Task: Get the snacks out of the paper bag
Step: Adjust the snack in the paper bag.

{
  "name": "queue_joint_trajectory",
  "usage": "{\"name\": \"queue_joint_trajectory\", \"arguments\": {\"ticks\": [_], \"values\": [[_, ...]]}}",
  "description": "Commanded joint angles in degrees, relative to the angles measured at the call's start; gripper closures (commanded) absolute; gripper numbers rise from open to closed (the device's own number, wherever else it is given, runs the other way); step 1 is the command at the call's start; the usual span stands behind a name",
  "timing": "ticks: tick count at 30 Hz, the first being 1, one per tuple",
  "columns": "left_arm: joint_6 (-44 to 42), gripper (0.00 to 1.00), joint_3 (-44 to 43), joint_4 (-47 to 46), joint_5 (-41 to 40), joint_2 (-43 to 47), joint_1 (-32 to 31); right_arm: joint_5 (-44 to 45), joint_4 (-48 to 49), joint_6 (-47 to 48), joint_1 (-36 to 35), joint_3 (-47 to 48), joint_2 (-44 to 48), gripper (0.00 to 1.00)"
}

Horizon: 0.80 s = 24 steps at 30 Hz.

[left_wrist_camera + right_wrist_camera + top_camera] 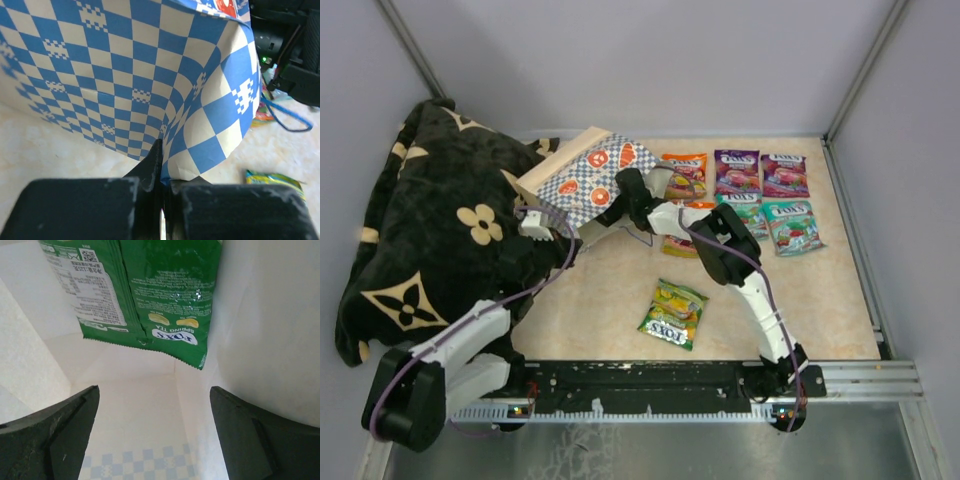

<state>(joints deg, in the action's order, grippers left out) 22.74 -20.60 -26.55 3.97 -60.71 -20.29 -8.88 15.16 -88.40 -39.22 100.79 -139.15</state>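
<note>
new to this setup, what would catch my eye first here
The checkered paper bag lies on its side at the back, against a black floral blanket, with the right arm's open jaws inside it facing a green packet. Bright snack packets lie in rows beside it.

We look past our right gripper (153,390), its jaws spread wide and clear of everything, into the white paper bag (270,315), where a green snack packet (170,280) lies against the far wall.
</note>
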Motion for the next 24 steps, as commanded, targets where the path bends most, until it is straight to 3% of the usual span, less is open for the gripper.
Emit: {"name": "queue_joint_trajectory", "arguments": {"ticks": [1,8,14,19,24], "values": [[2.17,1.00,2.30,8.52,8.11,8.69,-0.97,2.86,-5.49,5.75,1.19,-6.63,5.10,0.07],[4.68,1.00,5.90,17.39,3.80,15.30,-11.16,6.08,-7.81,10.87,-2.72,-9.26,6.92,0.08],[4.61,1.00,6.19,21.48,2.73,16.79,-12.84,5.50,-7.54,13.33,-4.62,-5.83,3.13,0.27],[5.65,1.00,6.80,21.70,2.08,18.04,-12.83,0.32,0.31,13.48,-5.23,-3.96,0.98,0.58],[6.26,1.00,7.52,22.30,-0.14,18.91,-12.77,-3.29,3.39,17.10,-5.43,-1.63,0.93,1.00]]}}
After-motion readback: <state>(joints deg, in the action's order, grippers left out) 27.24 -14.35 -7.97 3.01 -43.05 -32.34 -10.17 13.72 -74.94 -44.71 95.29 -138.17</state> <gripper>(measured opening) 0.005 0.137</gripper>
